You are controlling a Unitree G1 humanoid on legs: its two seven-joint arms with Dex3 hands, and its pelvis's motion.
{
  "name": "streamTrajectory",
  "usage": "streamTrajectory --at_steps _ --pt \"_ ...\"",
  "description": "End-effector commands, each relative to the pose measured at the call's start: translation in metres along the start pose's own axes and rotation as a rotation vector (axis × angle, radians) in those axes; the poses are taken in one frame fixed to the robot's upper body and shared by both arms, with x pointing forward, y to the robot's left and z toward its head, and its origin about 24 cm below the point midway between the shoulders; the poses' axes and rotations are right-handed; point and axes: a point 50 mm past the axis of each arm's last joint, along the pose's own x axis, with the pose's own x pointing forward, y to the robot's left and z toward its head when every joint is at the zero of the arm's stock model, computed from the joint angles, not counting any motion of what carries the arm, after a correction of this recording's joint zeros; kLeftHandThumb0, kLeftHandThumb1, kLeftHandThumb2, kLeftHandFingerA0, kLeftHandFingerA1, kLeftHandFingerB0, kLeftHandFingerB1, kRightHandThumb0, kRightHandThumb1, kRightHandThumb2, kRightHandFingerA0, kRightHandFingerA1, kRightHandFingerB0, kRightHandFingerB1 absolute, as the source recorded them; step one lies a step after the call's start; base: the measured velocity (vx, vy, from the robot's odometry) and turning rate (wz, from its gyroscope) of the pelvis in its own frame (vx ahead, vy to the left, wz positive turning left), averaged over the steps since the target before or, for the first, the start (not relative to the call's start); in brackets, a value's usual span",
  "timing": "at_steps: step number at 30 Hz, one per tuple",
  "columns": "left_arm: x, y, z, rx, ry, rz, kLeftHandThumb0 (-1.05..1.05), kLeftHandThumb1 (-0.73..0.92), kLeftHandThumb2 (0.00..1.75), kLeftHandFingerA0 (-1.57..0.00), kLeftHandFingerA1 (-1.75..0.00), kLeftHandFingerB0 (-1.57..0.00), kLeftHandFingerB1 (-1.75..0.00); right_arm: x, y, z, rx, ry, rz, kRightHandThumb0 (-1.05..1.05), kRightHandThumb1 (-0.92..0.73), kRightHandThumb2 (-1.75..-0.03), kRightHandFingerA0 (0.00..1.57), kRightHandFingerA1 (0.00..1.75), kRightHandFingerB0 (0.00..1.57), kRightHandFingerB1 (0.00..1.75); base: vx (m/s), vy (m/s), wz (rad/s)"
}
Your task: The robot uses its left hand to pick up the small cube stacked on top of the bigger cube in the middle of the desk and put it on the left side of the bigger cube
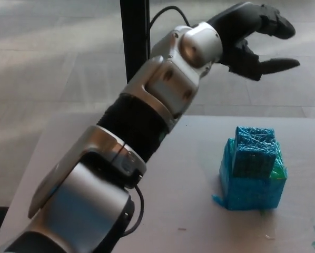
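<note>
no readable text, labels or numbers anywhere

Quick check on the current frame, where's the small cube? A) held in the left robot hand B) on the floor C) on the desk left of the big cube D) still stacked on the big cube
D: the small cube sits on top of the bigger cube, while the left robot hand is raised above and behind the stack, fingers apart and holding nothing.
</note>
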Motion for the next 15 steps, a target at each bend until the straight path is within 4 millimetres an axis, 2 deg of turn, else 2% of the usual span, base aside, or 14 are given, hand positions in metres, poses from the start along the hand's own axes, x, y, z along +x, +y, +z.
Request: streamTrajectory --at_steps 1,2,3,4,5,6,7,8,9,11,13,14,15 --pt "0.002 -0.014 -0.002 0.108 0.052 -0.093 -0.94 0.53 1.0 -0.62 -1.13 -0.15 -0.44 -0.001 -0.009 0.003 -0.016 -0.002 -0.013 -0.72 -0.51 -0.63 0.7 0.86 0.63 0.66 0.0 0.0 0.0" --pt "0.003 -0.015 -0.003 0.185 0.085 -0.132 -1.01 0.72 0.63 -0.35 -0.83 -0.2 -0.31 -0.002 -0.01 0.002 -0.01 0.003 -0.015 -0.7 -0.51 -0.63 0.7 0.85 0.62 0.65 0.0 0.0 0.0" --pt "0.003 -0.015 -0.003 0.244 0.114 -0.147 -1.01 0.56 1.01 -0.1 -0.57 -0.09 -0.36 -0.002 -0.011 0.003 -0.023 0.006 -0.012 -0.71 -0.52 -0.63 0.69 0.86 0.61 0.66 0.0 0.0 0.0" --pt "0.003 -0.015 -0.004 0.256 0.137 -0.153 -1.05 0.66 0.62 -0.02 -0.42 -0.16 -0.29 -0.002 -0.012 0.003 -0.023 0.007 -0.013 -0.7 -0.51 -0.63 0.7 0.86 0.61 0.67 0.0 0.0 0.0" --pt "0.003 -0.015 -0.004 0.258 0.14 -0.155 -1.05 0.66 0.62 -0.02 -0.42 -0.16 -0.29 -0.002 -0.012 0.004 -0.023 0.007 -0.013 -0.7 -0.51 -0.63 0.7 0.86 0.61 0.67 0.0 0.0 0.0" --pt "0.002 -0.014 -0.004 0.298 0.157 -0.154 -1.05 0.58 1.02 0.0 -0.08 -0.15 -0.3 -0.001 -0.013 0.006 -0.023 0.004 -0.017 -0.72 -0.36 -0.87 0.72 0.85 0.59 0.7 0.0 0.0 0.0" --pt "0.003 -0.015 -0.005 0.362 0.162 -0.144 -1.05 0.58 1.01 0.0 -0.03 -0.16 -0.28 -0.001 -0.014 0.006 -0.021 0.004 -0.017 -0.72 -0.36 -0.87 0.71 0.84 0.59 0.7 0.0 0.0 0.0" --pt "0.003 -0.016 -0.006 0.419 0.159 -0.134 -1.05 0.45 0.85 0.0 -0.08 -0.14 -0.31 0.0 -0.014 0.007 -0.02 0.007 -0.023 -0.72 -0.36 -0.86 0.73 0.85 0.6 0.7 0.0 0.0 0.0" --pt "0.003 -0.017 -0.007 0.472 0.159 -0.129 -1.04 0.58 1.02 0.0 0.0 -0.16 -0.22 0.0 -0.014 0.008 -0.021 0.004 -0.025 -0.69 -0.49 -0.65 0.71 0.87 0.63 0.67 0.0 0.0 0.0" --pt "0.003 -0.02 -0.008 0.529 0.165 -0.126 -0.97 0.53 0.99 0.0 -0.03 -0.12 -0.18 0.0 -0.016 0.01 -0.029 0.003 -0.022 -0.68 -0.5 -0.65 0.7 0.86 0.62 0.67 0.0 0.0 0.0" --pt "0.003 -0.023 -0.009 0.557 0.168 -0.13 -0.99 0.58 1.02 0.0 0.0 -0.12 -0.13 0.0 -0.016 0.01 -0.037 0.004 -0.024 -0.69 -0.5 -0.65 0.71 0.85 0.63 0.66 0.0 0.0 0.0" --pt "0.003 -0.023 -0.009 0.569 0.17 -0.133 -1.05 0.58 0.6 0.0 0.0 -0.03 -0.33 0.0 -0.016 0.01 -0.037 0.005 -0.023 -0.7 -0.5 -0.65 0.71 0.85 0.63 0.66 0.0 0.0 0.0" --pt "0.003 -0.027 -0.008 0.621 0.17 -0.142 -0.97 0.52 1.02 0.0 -0.05 -0.06 -0.14 0.0 -0.016 0.01 -0.042 0.005 -0.022 -0.69 -0.51 -0.65 0.73 0.86 0.62 0.66 0.0 0.0 0.0"
